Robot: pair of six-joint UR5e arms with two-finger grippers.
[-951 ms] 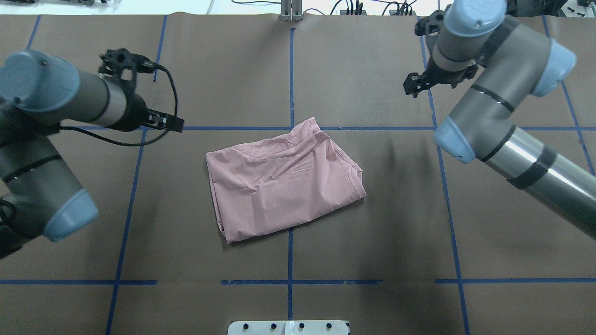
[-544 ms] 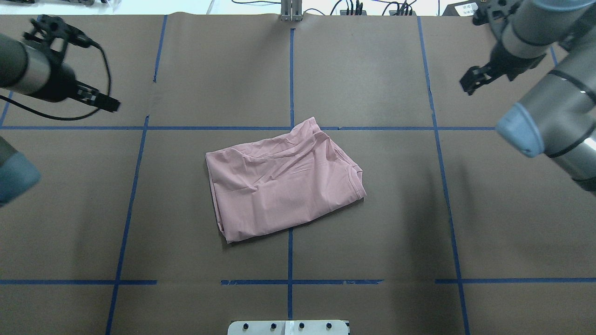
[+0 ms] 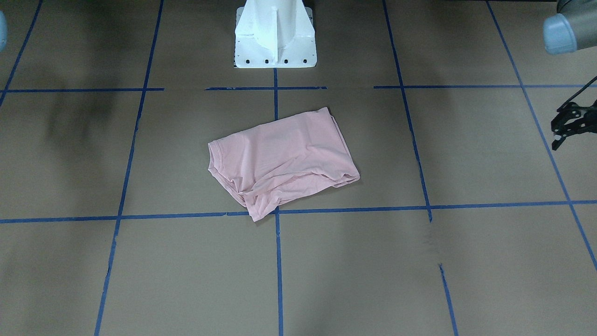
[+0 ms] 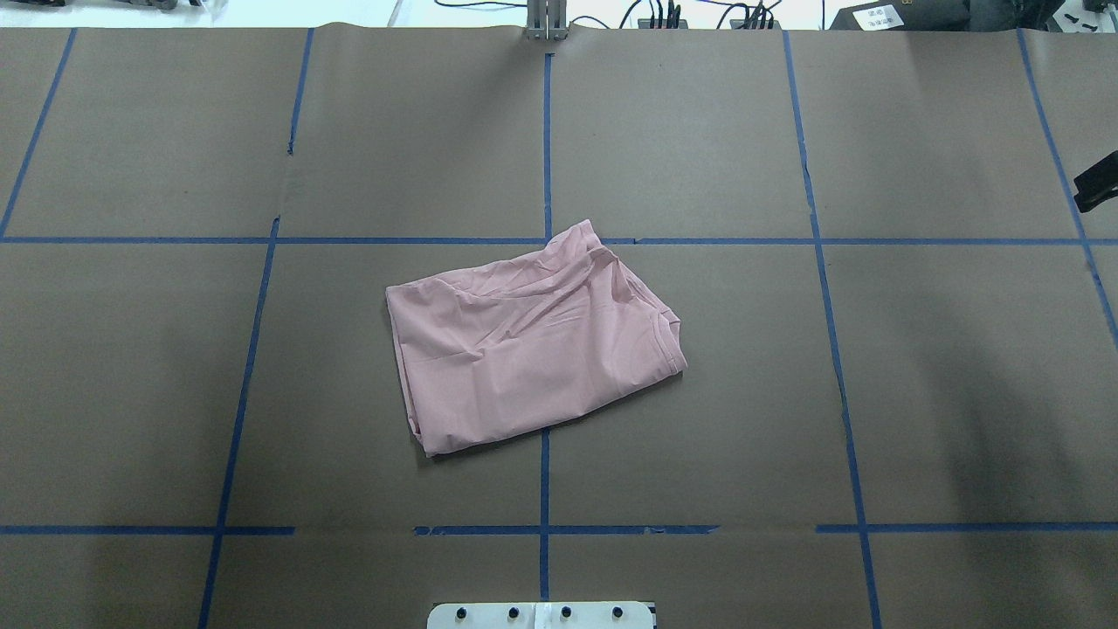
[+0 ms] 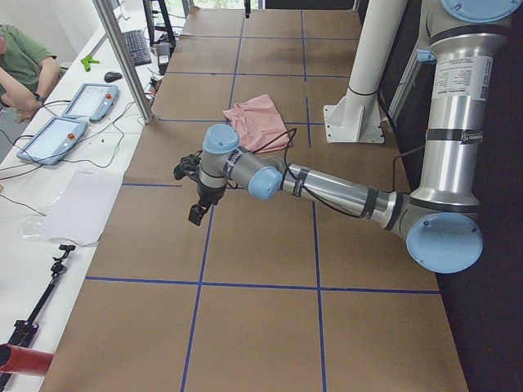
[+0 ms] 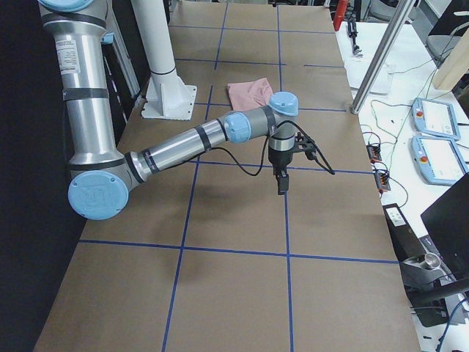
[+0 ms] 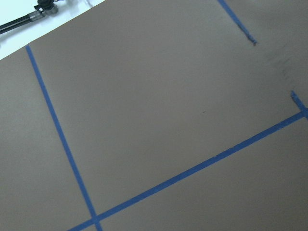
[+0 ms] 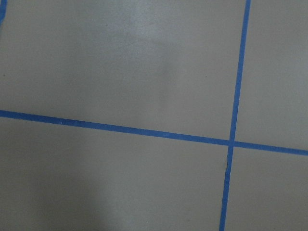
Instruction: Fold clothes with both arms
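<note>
The clothes, one pale pink T-shirt (image 4: 533,341), lie folded into a rough rectangle at the table's middle, plain side up, with the collar edge at the overhead view's right; the T-shirt (image 3: 284,158) shows no print. Both arms are far out to the sides, well apart from it. My left gripper (image 3: 557,137) hangs at the front-facing view's right edge, and the left gripper (image 5: 198,214) points down above bare table. Only a black tip of my right gripper (image 4: 1096,185) shows overhead; the right gripper (image 6: 282,185) also hangs over bare table. I cannot tell the state of either gripper. Both wrist views show only brown table and blue tape, but for a white bench edge with a black object in the left one.
The white pedestal base (image 3: 274,37) stands at the robot's side of the table. Blue tape lines (image 4: 545,148) grid the brown surface. Beyond the far edge a side bench holds teach pendants (image 5: 51,139) and a keyboard, with a seated person (image 5: 20,61) beside it.
Both arms have swung outward, away from the T-shirt, and almost left the overhead view. The T-shirt has not moved.
</note>
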